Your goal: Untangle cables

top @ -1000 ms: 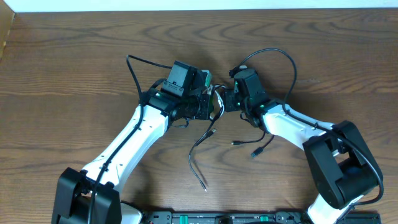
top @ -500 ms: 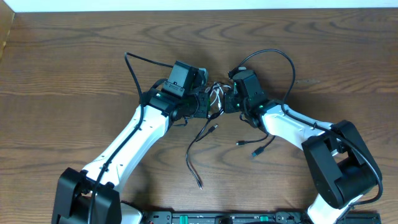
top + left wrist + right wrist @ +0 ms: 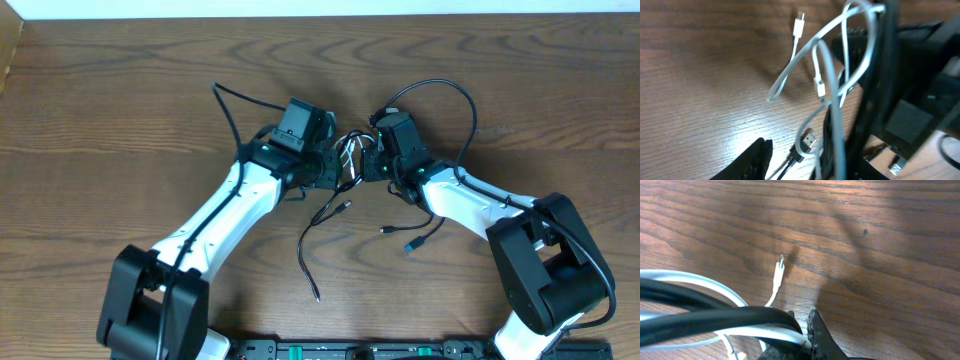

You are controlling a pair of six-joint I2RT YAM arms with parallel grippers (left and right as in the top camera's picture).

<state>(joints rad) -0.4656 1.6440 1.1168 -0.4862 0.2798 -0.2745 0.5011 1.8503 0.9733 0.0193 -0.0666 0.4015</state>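
The white cable [image 3: 347, 146] is looped and tangled between my two grippers above the table's middle. It shows in the left wrist view [image 3: 795, 65] and in the right wrist view [image 3: 777, 277]. The black cable [image 3: 305, 245] trails from the tangle toward the table's front; its USB plug [image 3: 807, 142] lies on the wood. My right gripper [image 3: 368, 165] is shut on the white cable and the black cable [image 3: 715, 317], pinched at its fingertips [image 3: 807, 330]. My left gripper [image 3: 332, 170] faces it; its fingers [image 3: 807, 165] stand apart, with both cables running beside the right finger.
Two more thin black cord ends [image 3: 397, 238] lie on the wood beside the right arm. Thick black arm wires arch behind both wrists [image 3: 455, 95]. The table [image 3: 120, 100] is dark wood, with a rail along its front edge [image 3: 380, 350].
The left gripper has shifted slightly right and back, closer to the right gripper. The white loops have bunched higher between the grippers. The black cable's loose end has slid a little left.
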